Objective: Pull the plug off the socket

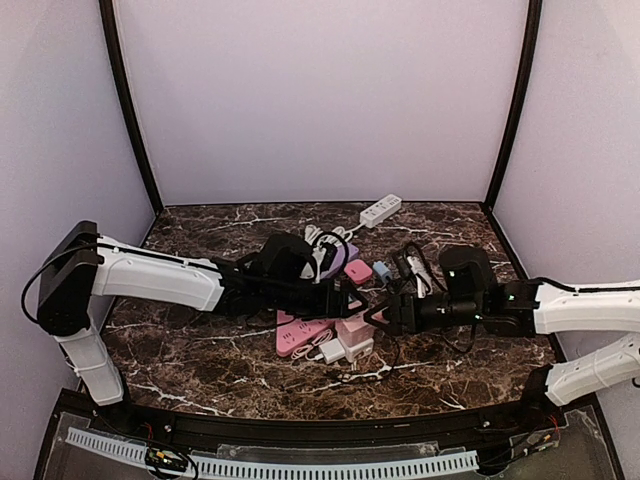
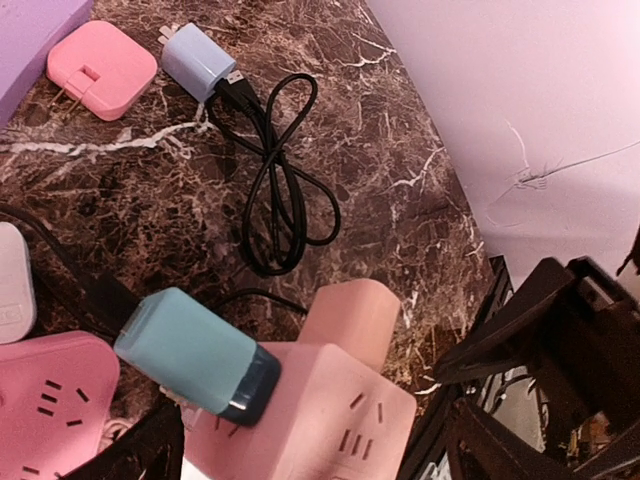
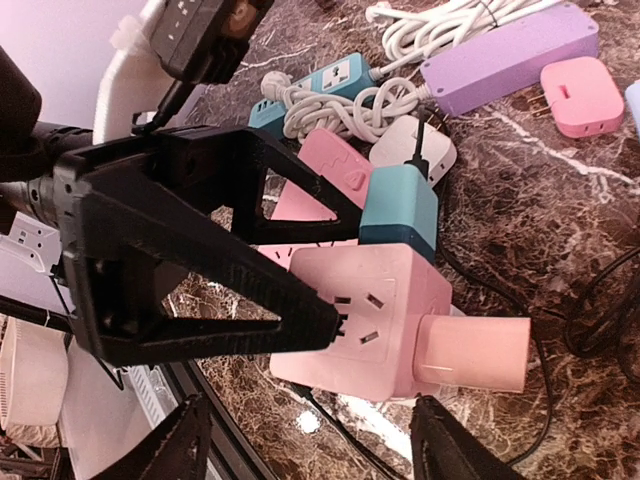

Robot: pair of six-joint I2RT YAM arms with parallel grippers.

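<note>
Marble table [image 1: 200,350]: strips [image 3: 510,45], cables [image 2: 285,190] seemingly crowd socket [image 3: 370,320].

A robot lab test booth: plain pale walls [image 1: 320,100], black frame posts [image 1: 128,110], marble-patterned tabletop [image 1: 200,350].

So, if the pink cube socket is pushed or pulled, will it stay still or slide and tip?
Probably it slides: the pink cube socket looks like smooth plastic on the glossy marble table. It may tip too, since the teal plug and the pink plug stick out of two faces. It seems rigid.
</note>
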